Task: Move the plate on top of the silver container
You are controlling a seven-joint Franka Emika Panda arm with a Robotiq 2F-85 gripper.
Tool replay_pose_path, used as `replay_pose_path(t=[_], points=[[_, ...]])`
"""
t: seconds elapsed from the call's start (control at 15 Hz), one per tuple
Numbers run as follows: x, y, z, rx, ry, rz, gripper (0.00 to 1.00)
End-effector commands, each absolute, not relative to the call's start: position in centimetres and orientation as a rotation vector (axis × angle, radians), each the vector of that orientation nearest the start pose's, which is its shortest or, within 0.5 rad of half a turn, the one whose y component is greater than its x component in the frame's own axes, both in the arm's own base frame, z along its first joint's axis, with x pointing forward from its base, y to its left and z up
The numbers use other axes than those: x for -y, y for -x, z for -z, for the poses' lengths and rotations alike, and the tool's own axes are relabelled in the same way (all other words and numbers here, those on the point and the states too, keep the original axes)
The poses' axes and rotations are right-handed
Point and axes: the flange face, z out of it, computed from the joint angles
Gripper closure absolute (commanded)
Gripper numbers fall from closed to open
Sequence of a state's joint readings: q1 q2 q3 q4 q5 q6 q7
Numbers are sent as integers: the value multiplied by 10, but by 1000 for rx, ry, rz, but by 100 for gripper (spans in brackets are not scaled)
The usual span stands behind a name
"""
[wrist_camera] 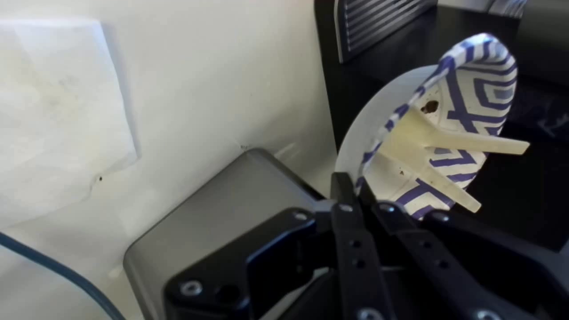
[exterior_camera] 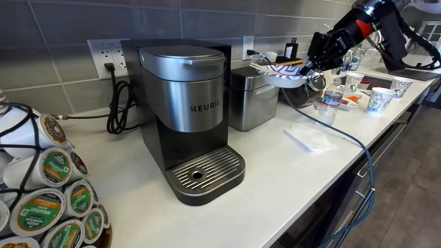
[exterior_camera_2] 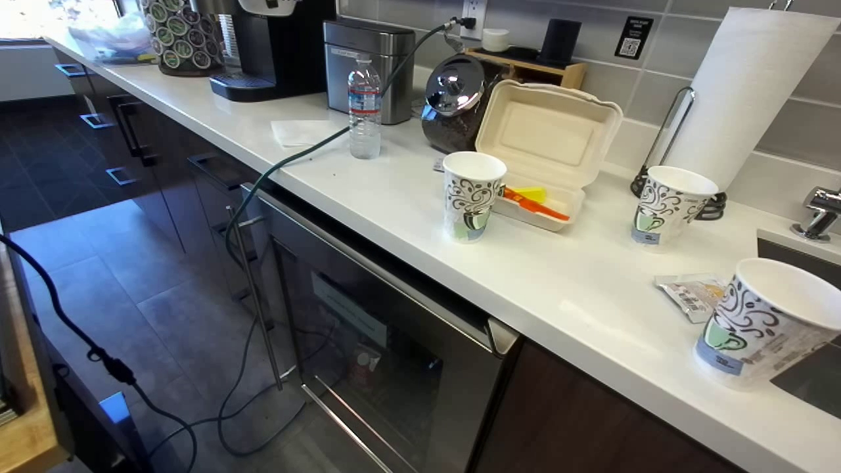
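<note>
The tool [wrist_camera: 354, 189] is clenched on the rim of the plate [wrist_camera: 466, 98], clearest in the wrist view. Plate: white, blue pattern, held up above the table [exterior_camera: 155, 224]. Two pale utensils [wrist_camera: 475, 142] lie in it, their ends reaching past the rim; a brown speck [wrist_camera: 430, 106] shows beside them.

The silver container [exterior_camera: 255, 106] stands near the table's back edge; the wrist view shows its lid to one side of the plate. In an exterior view the plate overlaps the silver container's upper corner. Depth reads poorly there: cannot tell whether any of the plate is over the lid.

Next out, the coffee maker [exterior_camera: 186, 103], steel and black, just beside the silver container along the same edge. Toward the front edge, in both exterior views: a white napkin [exterior_camera: 308, 137] and an upright water bottle [exterior_camera: 329, 110]. A blue cable [wrist_camera: 58, 266] crosses the table and drops over the front edge.

Farther along the back edge, in an exterior view: a jar [exterior_camera_2: 454, 98] with a shiny lid, a takeout box [exterior_camera_2: 548, 131] with its cover raised and an orange item [exterior_camera_2: 535, 204] inside, a paper towel roll [exterior_camera_2: 749, 98]. Three paper cups [exterior_camera_2: 470, 207] stand between front and back edges, one just beside the takeout box. Coffee pods [exterior_camera_2: 184, 39] are stacked toward the far corner.
</note>
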State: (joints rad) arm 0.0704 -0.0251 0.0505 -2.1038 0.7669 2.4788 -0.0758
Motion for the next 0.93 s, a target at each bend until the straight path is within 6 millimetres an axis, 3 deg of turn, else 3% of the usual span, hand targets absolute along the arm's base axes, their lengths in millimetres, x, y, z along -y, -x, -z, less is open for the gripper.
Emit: replay_pose_path(t=[0.0, 0.2, 0.33, 0.53, 0.67, 0.87], points=[[-72, -593, -497, -588, 2405, 675, 99], [-73, -617, -504, -731, 2375, 860, 99], [-61, -628, -488, -798, 2400, 958, 99], [-45, -647, -465, -923, 2445, 968, 99], [-51, -659, -464, -1005, 2446, 937, 99], [-77, -666, -488, -1038, 2392, 821, 99]])
